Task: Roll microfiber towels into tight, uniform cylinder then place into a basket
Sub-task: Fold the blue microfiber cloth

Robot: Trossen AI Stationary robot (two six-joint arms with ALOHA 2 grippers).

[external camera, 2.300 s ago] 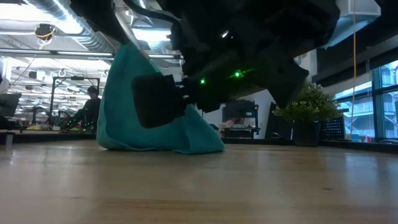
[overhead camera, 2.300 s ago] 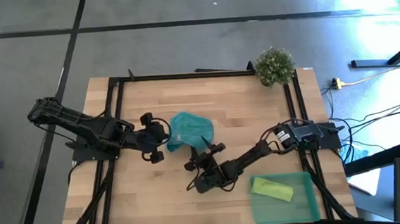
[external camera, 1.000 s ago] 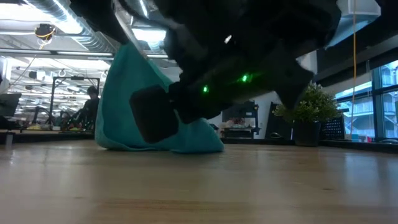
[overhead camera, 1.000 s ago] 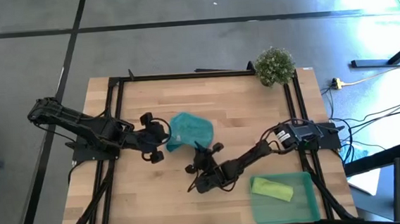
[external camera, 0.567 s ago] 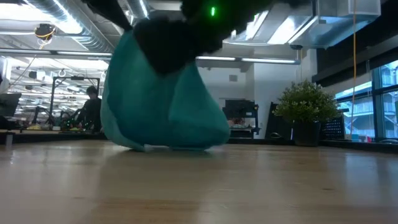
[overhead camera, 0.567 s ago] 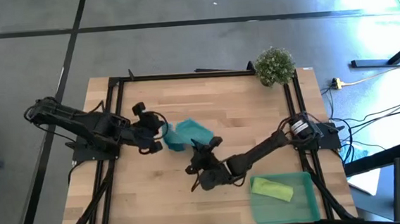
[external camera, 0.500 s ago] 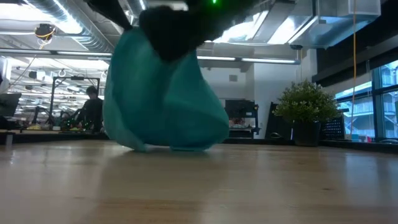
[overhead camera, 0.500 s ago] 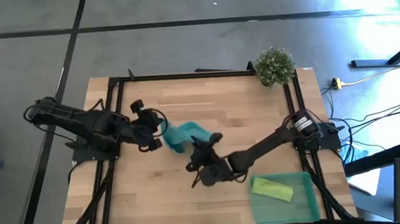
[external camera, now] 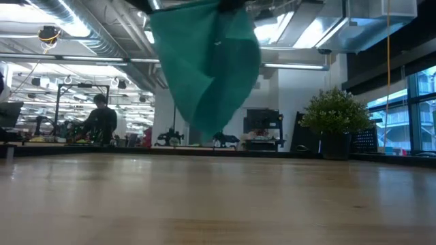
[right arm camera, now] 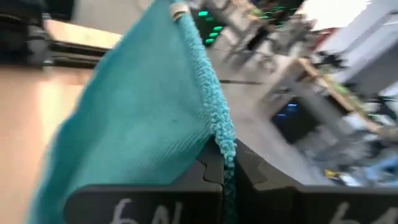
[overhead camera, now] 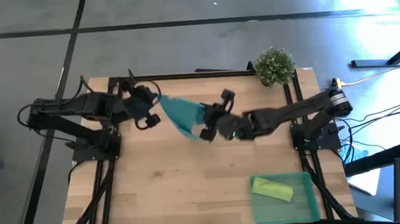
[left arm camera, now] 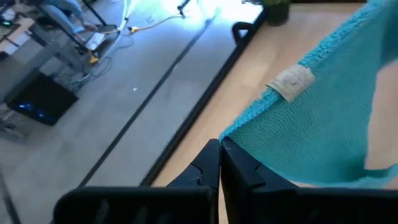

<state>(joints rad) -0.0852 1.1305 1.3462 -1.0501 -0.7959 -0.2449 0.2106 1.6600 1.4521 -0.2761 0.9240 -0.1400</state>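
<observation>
The teal towel (overhead camera: 181,115) hangs in the air over the far half of the table, spread between my two grippers; in the low view the teal towel (external camera: 208,64) sags to a point well above the wood. My left gripper (overhead camera: 158,102) is shut on its left end and my right gripper (overhead camera: 202,119) on its right end. A sewn tag (left arm camera: 290,81) sits on the towel's hem. The lime green towel (overhead camera: 272,188) lies rolled inside the green basket (overhead camera: 306,202) at the near right corner. My left gripper pinches a corner of the teal towel (left arm camera: 229,133) between its two shut fingertips, where the hemmed edge ends. The fingers slant downward from the table's left side. The cloth runs away from them lifted clear of the table. My right gripper pinches the towel's fuzzy hemmed edge (right arm camera: 222,140) between its two shut fingers, coming nearly level from the table's right side. The cloth stretches away from the fingers as a sheet, clear of the table.
A small bushy plant (overhead camera: 274,66) stands at the far right corner. A black frame (overhead camera: 117,86) runs along the table's edges. Bare wood (overhead camera: 170,185) lies across the near left half. Beyond the table a person (external camera: 101,121) sits in the room.
Both grippers have risen and swung toward the table's far edge, the right one rising farther, still shut on the teal towel. The towel, which stood as a heap with its lower part on the wood, is now lifted clear and hangs spread between them.
</observation>
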